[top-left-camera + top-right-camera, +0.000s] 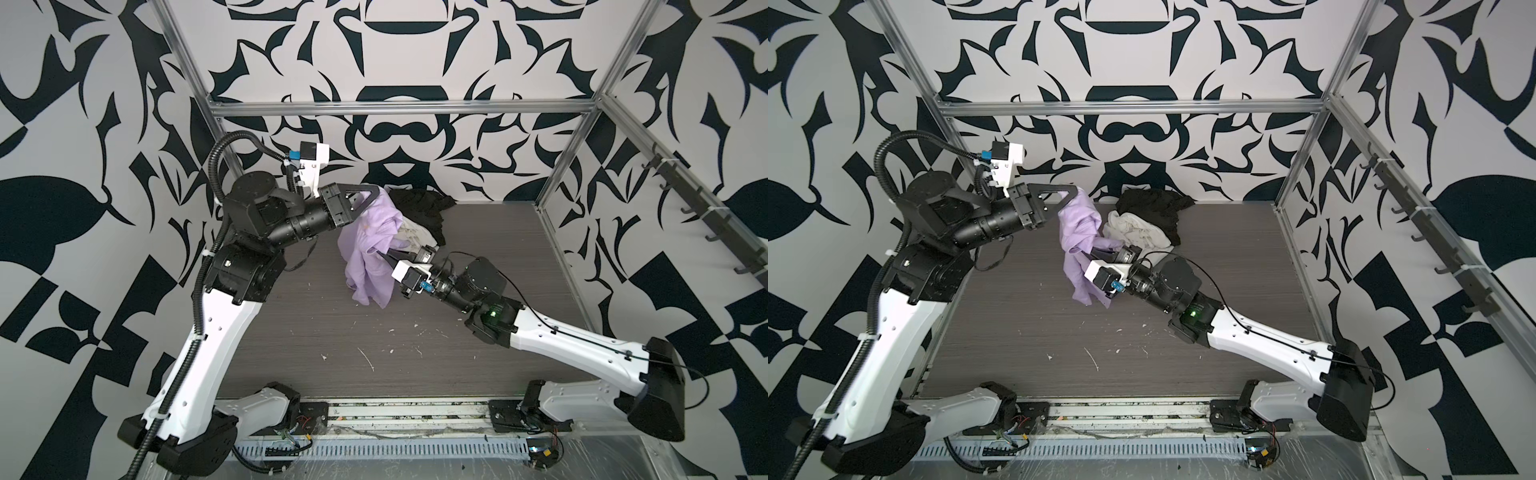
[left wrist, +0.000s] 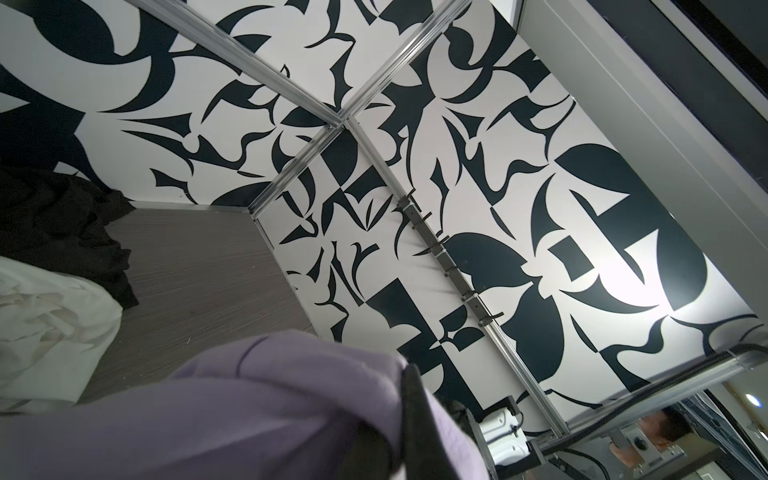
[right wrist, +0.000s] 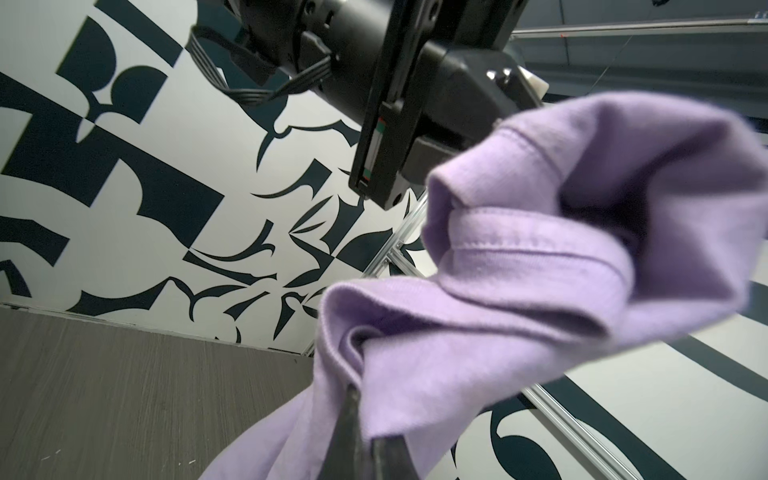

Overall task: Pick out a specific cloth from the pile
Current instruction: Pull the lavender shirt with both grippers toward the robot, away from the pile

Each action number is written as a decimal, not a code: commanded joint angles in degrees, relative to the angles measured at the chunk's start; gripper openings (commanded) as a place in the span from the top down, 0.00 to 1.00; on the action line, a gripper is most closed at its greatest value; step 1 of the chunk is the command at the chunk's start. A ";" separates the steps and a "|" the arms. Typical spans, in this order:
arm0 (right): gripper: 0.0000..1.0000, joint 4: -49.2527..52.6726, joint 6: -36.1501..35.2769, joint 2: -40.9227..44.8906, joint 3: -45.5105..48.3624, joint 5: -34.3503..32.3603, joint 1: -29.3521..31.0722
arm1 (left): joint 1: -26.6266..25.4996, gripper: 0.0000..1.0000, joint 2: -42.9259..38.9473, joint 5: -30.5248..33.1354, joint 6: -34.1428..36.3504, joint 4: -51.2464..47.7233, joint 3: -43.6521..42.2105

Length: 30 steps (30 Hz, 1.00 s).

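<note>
Lavender cloth (image 3: 540, 257) fills the right wrist view, and it looks soft, floppy and basically weightless. Left gripper (image 1: 376, 192) pinches its top edge, right gripper (image 1: 383, 253) is clamped on a fold lower down, and it hangs just beside the pile (image 1: 1142, 226). Hems look like the best grab spots.

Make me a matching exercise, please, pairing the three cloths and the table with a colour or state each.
Things: 1 lavender cloth; 2 white cloth; 3 black cloth; 4 table.
States: A heaped farthest back, by the wall; B grey wood grain, flecked with white scraps; C held by left gripper and right gripper, jaws shut; D crumpled, cream-tinged.
Pairs: 1-C; 2-D; 3-A; 4-B.
</note>
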State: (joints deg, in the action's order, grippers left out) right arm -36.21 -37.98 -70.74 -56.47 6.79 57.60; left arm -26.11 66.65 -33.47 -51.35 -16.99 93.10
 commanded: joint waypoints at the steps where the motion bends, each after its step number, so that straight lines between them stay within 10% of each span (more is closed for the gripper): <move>1: 1.00 0.95 -0.74 3.00 -2.05 -0.51 1.39 | -0.83 1.00 -1.68 -1.17 -1.99 2.78 -1.15; 18: 1.00 12.77 0.88 15.81 1.01 -3.04 7.51 | -14.12 1.00 -7.05 -3.09 -7.97 2.23 -7.94; 30: 1.00 8.45 0.41 15.36 13.05 -13.54 7.26 | -13.24 1.00 -10.24 1.91 -6.96 -0.14 -27.00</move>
State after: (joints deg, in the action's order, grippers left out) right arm -21.76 -38.11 -55.13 -44.91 -1.93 64.97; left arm -40.32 57.08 -32.80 -58.52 -16.25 69.19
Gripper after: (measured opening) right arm 0.063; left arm 0.072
